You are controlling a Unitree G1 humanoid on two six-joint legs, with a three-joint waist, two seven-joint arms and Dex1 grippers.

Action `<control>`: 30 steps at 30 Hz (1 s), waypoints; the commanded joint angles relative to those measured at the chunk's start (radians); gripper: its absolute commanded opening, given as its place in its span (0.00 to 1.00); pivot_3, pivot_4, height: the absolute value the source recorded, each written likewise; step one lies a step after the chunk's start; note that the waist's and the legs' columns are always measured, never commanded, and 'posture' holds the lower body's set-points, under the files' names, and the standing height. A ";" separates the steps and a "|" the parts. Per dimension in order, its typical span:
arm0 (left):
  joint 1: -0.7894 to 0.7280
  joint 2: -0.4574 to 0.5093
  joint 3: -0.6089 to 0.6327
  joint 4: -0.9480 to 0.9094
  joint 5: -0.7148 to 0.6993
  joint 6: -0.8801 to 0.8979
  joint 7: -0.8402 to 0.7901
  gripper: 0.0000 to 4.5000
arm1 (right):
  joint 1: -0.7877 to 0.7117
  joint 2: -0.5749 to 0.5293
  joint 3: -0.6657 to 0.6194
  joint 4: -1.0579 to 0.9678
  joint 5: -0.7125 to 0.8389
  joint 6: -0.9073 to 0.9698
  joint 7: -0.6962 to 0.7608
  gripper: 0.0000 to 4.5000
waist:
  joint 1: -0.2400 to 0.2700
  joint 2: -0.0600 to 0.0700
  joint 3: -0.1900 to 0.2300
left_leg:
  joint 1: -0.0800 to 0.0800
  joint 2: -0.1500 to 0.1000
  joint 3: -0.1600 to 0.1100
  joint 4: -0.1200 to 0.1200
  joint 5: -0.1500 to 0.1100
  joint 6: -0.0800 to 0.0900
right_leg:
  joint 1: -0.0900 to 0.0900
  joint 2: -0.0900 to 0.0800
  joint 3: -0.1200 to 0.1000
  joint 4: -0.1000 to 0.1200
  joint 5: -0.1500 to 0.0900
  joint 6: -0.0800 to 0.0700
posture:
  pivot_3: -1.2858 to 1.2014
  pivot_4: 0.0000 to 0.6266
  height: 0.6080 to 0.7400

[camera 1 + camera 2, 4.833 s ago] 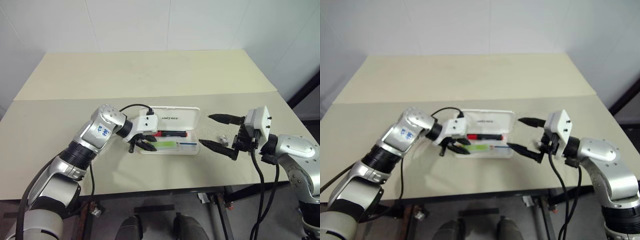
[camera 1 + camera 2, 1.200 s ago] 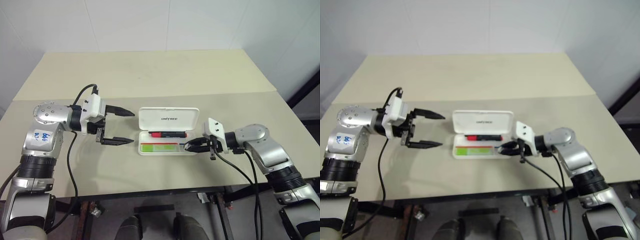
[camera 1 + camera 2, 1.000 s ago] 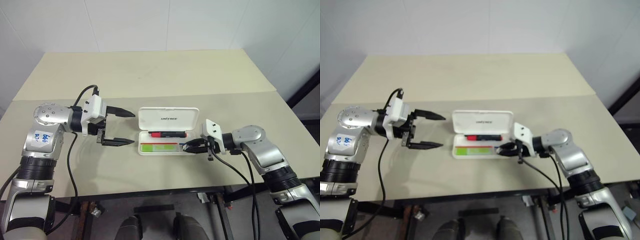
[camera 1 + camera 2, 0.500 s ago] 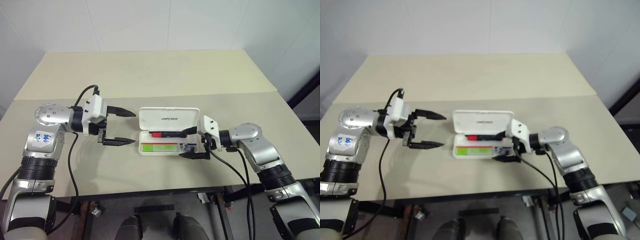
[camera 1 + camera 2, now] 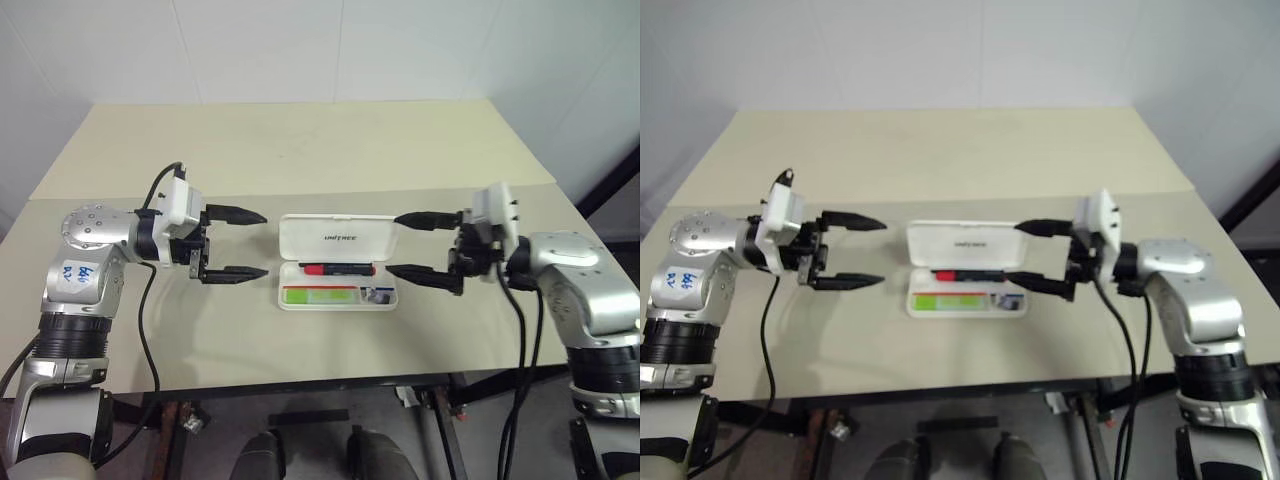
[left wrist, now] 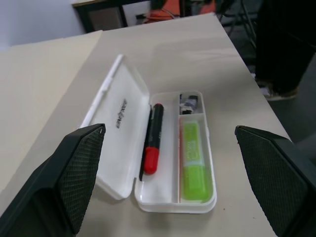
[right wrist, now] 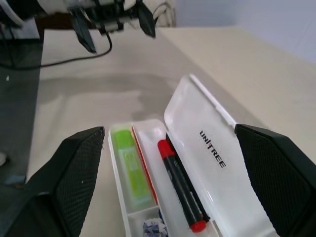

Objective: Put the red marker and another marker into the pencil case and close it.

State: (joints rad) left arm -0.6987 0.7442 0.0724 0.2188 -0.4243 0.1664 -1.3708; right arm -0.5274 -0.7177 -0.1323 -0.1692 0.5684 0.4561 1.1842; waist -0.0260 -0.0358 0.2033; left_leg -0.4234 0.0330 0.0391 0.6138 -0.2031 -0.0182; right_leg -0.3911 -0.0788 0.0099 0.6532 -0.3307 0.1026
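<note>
The pencil case (image 5: 338, 263) lies open in the middle of the beige counter (image 5: 300, 150), its lid tilted up toward the far side and printed with small dark lettering — "UNITREE", read most clearly in the right wrist view. Inside, the red marker (image 5: 338, 269) rests in the trough nearest the lid, and the lime-green marker (image 5: 320, 294) lies in the nearer compartment. The wrist views add what the head views barely resolve: a small end compartment holding a dark, crumpled bit (image 6: 189, 103) too small to identify, and a pale label on the green marker whose text cannot be read. The left gripper (image 5: 236, 243) hovers left of the case, fingers spread and empty; the right gripper (image 5: 422, 246) hovers at its right end — likewise spread wide, holding nothing.
</note>
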 commanded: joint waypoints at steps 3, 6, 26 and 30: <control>-0.030 0.012 0.028 0.048 -0.009 -0.025 -0.010 0.71 | 0.033 -0.051 -0.068 -0.042 0.035 0.007 -0.024 1.00 | -0.002 0.000 0.000 | 0.000 0.000 0.001 0.000 0.000 0.000 | 0.000 0.000 0.001 0.000 0.000 0.000 | 0.52 0.24 1.00; -0.042 0.012 0.024 0.079 -0.003 -0.036 -0.016 0.51 | 0.032 -0.056 -0.065 -0.030 0.021 -0.010 -0.032 1.00 | -0.001 0.000 0.000 | 0.000 0.000 0.001 0.000 0.000 0.000 | 0.000 0.000 0.001 0.000 0.000 0.000 | 0.52 0.24 1.00; -0.187 -0.145 0.000 0.377 0.184 -0.239 0.327 0.00 | 0.024 -0.063 -0.039 -0.023 -0.015 -0.020 -0.090 1.00 | 0.003 0.000 0.000 | 0.000 -0.001 0.000 0.001 0.000 0.000 | 0.000 0.000 0.000 0.000 0.000 0.001 | 0.52 0.24 1.00; -0.226 -0.170 -0.021 0.452 0.236 -0.271 0.381 0.00 | 0.022 -0.063 -0.038 -0.028 -0.013 -0.017 -0.096 1.00 | 0.003 0.000 0.000 | -0.001 -0.002 0.001 0.000 0.000 0.000 | 0.000 0.000 0.000 -0.001 0.001 0.001 | 0.52 0.24 1.00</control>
State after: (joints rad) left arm -0.8935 0.5806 0.0554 0.6564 -0.2118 -0.0754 -1.0180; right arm -0.4926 -0.7631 -0.1593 -0.1619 0.5492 0.4409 1.0964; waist -0.0235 -0.0360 0.2033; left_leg -0.4240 0.0314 0.0401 0.6142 -0.2033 -0.0177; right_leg -0.3912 -0.0784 0.0100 0.6520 -0.3302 0.1037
